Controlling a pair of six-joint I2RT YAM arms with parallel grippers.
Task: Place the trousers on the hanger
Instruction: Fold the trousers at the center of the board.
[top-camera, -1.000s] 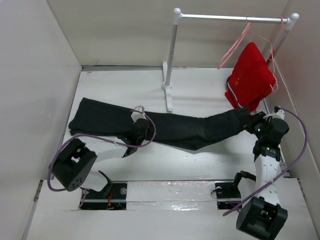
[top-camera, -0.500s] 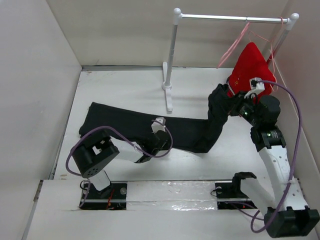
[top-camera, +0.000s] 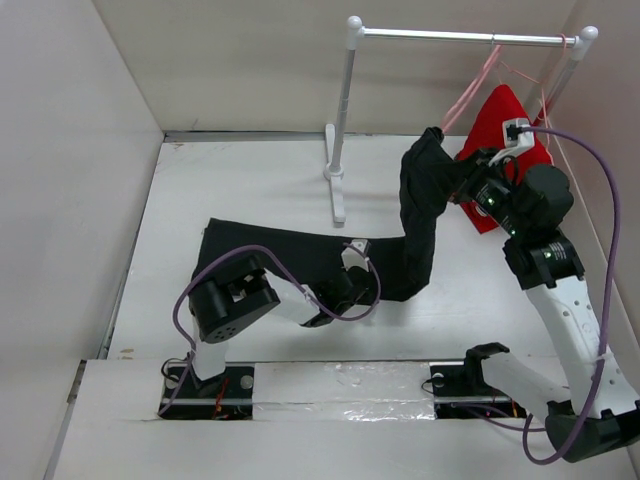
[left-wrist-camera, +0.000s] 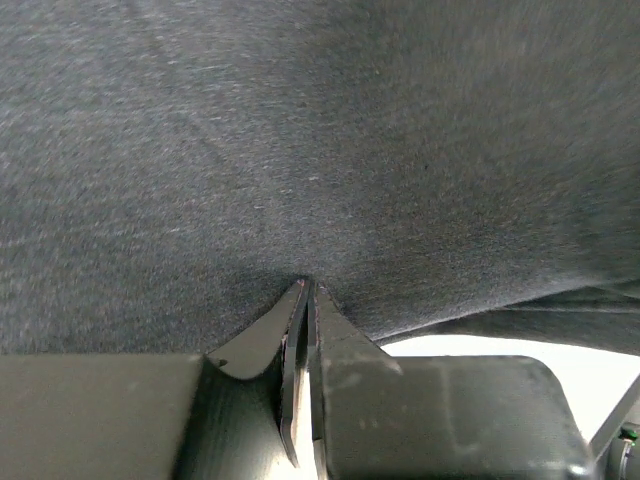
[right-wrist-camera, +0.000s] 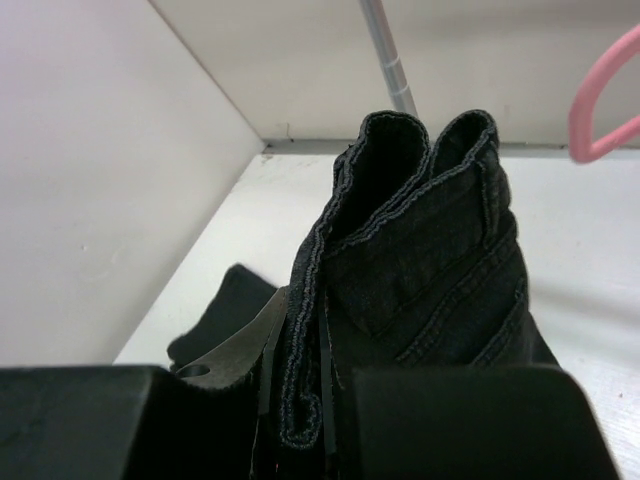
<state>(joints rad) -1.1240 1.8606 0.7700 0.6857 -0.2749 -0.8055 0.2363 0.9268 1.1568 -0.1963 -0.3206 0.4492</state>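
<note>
The trousers (top-camera: 412, 240), plain black with stitched seams, lie stretched along the white table (top-camera: 250, 180), with one end lifted and folded upright just beside the pale-pink hanger (top-camera: 467, 93) on the rail (top-camera: 450, 36). The right gripper (right-wrist-camera: 298, 340) clamps that raised end, and the left gripper (left-wrist-camera: 305, 285) is closed, pinching the flat cloth. Bare pale walls (top-camera: 80, 150) box the table in, and a red garment (top-camera: 495, 110) hangs behind.

The trousers (top-camera: 290, 250) are matt black cloth with stitched seams; the hanger (right-wrist-camera: 582, 120) looks smooth pink plastic; the rail (top-camera: 430, 35) shines like metal.
</note>
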